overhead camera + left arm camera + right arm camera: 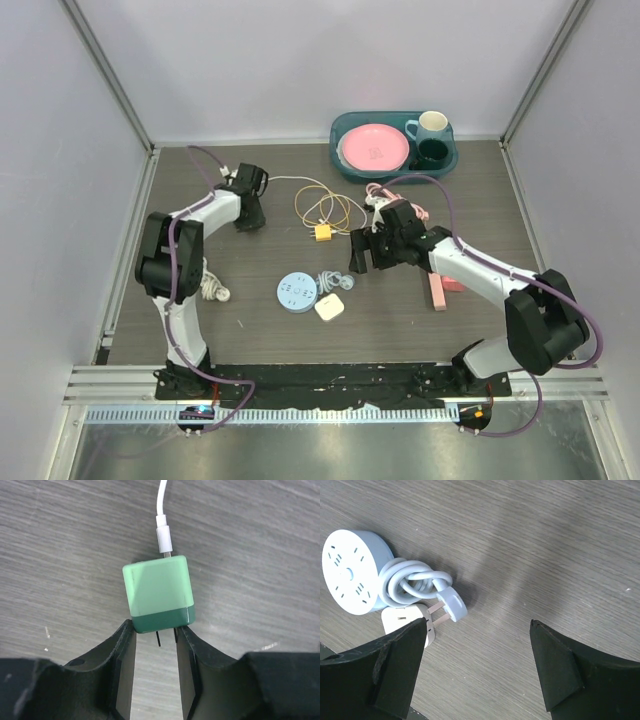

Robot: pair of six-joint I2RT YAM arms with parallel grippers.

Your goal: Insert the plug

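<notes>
The plug point(159, 592) is a light green cube with a dark green end, two thin prongs and a white cable, lying on the table. My left gripper point(155, 628) has its jaws narrowed, the fingertips point(127, 630) against the dark green end and the prongs in the gap; a firm grip cannot be made out. In the top view that gripper point(249, 212) is at the back left. The round light blue socket point(350, 572) point(297, 292) lies mid-table. My right gripper point(477, 630) point(362, 252) hangs open to its right, holding nothing.
A light blue two-pin plug point(451, 605) on a coiled cable and a white adapter point(402, 622) lie beside the socket. A teal tray point(336, 150) with a pink plate point(374, 148) and mugs stands at the back. A yellow connector point(323, 232) and a pink block point(437, 292) lie on the table.
</notes>
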